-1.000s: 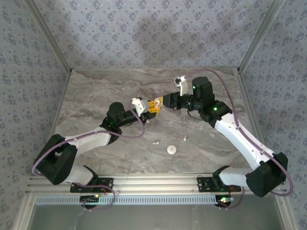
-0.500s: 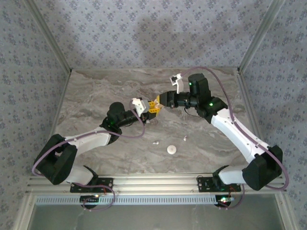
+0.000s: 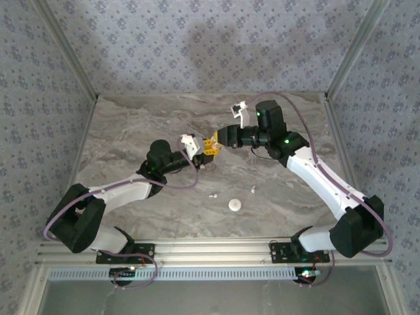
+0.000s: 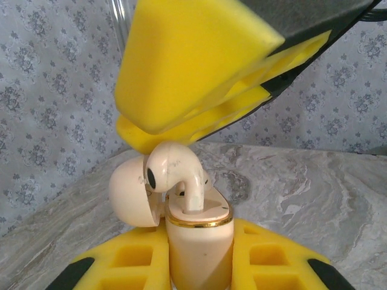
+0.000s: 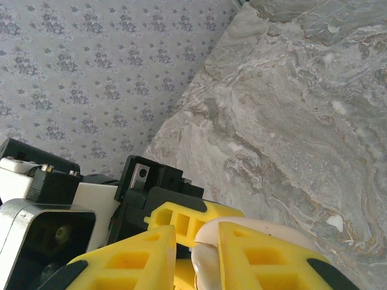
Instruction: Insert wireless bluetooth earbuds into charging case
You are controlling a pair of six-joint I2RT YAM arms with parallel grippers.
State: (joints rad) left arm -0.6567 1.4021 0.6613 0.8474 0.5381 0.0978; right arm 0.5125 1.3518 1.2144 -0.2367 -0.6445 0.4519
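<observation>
Above the middle of the grey marbled counter [image 3: 131, 125] the two arms meet tip to tip. The left tool [image 3: 207, 151] has its yellow fingers pressed against either side of the charging case [image 4: 199, 254], a cream body with a gold rim held upright off the counter, its lid [image 4: 132, 194] swung open to the left in the left wrist view. The right tool [image 3: 216, 140] comes in from above with its yellow fingers drawn nearly together, just above the earbud's rounded head. The earbud's stem points straight down and its lower end sits inside the case's open top, with the head clear above the rim. Nearer the arm bases, two loose earbud pieces [image 3: 212, 195] lie on the counter well apart from the case, with a round white piece [image 3: 235, 205] between them and slightly closer to the bases.
</observation>
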